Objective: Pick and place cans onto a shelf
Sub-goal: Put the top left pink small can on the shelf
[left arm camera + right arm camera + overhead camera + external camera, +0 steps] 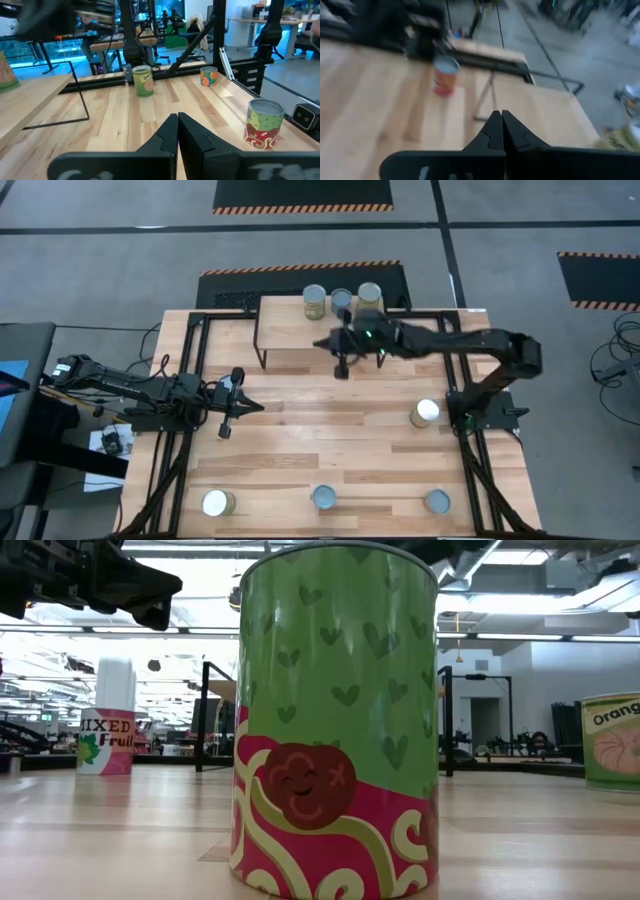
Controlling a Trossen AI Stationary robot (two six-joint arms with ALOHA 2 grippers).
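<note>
Right gripper (pixel 341 367) hangs over the front edge of the small low shelf with the light wood plank top and thin black legs (pixel 285 330), fingers pressed together with nothing between them; its own camera shows the two dark tips meeting (pixel 498 120). Three small cylindrical cans with silvery tops stand in a row at the back of that shelf (pixel 342 301), behind the right gripper and clear of its fingers. Left gripper (pixel 226 423) waits high over the table's left side, fingers (pixel 167 131) also closed and empty. Five more cans sit on the big wooden tabletop (pixel 300 450): a red one partly hidden beneath the left gripper, a pale-topped one near the right arm's base (pixel 425 414), and three along the near edge, a white-topped one on the left (pixel 217 503), a green and pink one in the middle (pixel 335 720), and one on the right (pixel 437 501). The other four lie well apart from both grippers.
</note>
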